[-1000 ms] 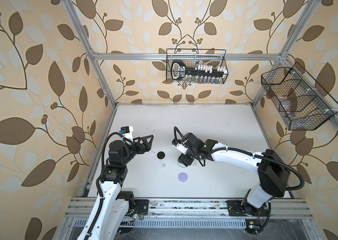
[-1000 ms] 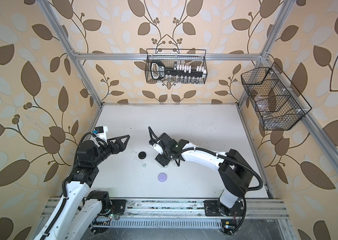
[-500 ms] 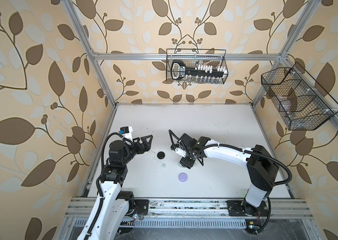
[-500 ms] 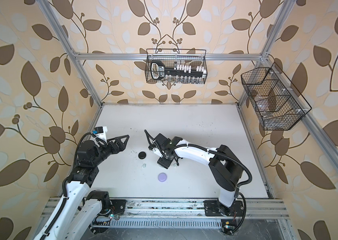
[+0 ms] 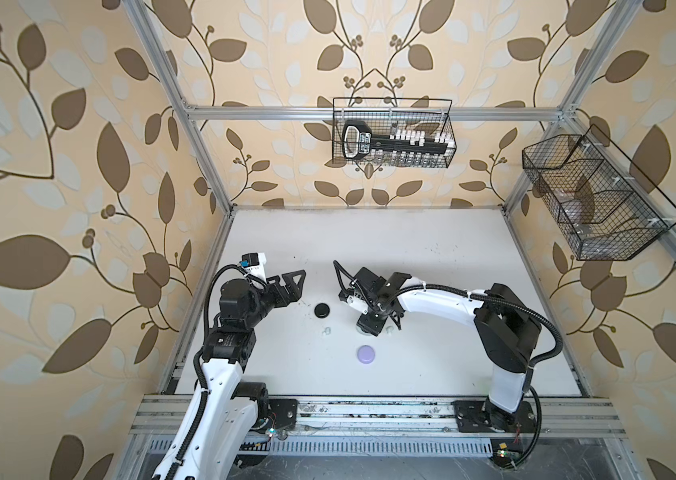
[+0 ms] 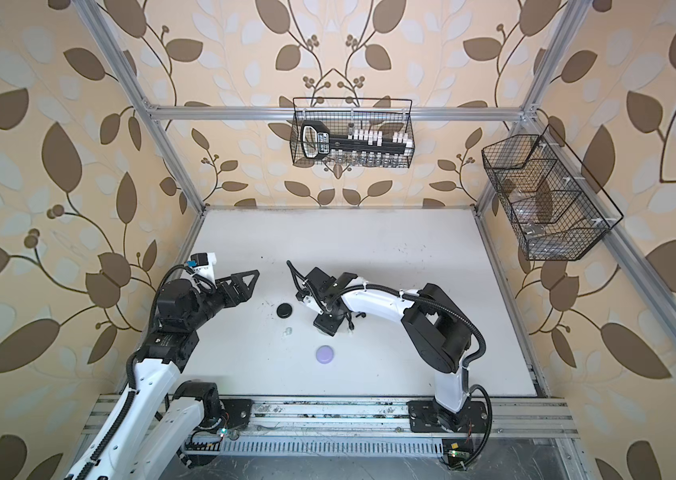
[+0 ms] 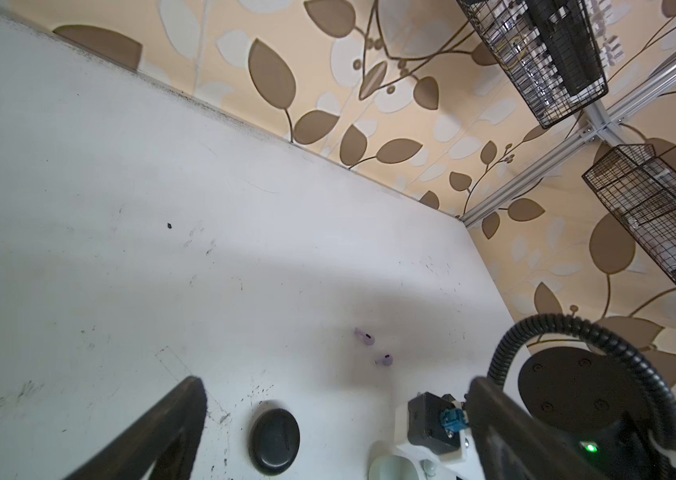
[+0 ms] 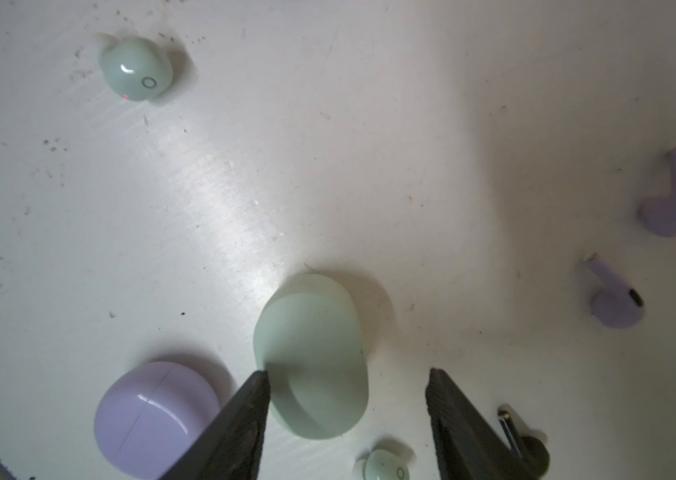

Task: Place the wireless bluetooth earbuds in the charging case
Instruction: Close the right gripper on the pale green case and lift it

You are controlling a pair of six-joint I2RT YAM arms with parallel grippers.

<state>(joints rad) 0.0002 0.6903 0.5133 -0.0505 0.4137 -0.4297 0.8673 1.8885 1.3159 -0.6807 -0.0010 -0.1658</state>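
My right gripper [image 8: 346, 374] points down at the table with its jaws open round the pale mint charging case [image 8: 311, 357]. One fingertip [image 8: 259, 380] touches the case and a gap remains at the other side. Two mint earbuds [image 8: 137, 68] [image 8: 386, 463] lie near it. Two lilac earbuds [image 8: 666, 199] [image 8: 614, 299] lie further off. A black earbud [image 8: 533, 451] shows partly behind a finger. In both top views the right gripper [image 5: 369, 325] [image 6: 327, 325] hides the mint case. My left gripper [image 5: 292, 284] [image 7: 336, 388] hovers open and empty near the black case [image 5: 322, 310] [image 7: 274, 440].
A shut lilac case [image 5: 366, 354] [image 8: 153, 415] lies close beside the mint case, towards the table's front edge. Two wire baskets hang on the walls, one at the back [image 5: 392, 133] and one on the right [image 5: 594, 199], well above the white table [image 5: 432, 249].
The right gripper's jaws have narrowed round the mint case, and the right arm's elbow has swung to the left. The left arm has not moved.
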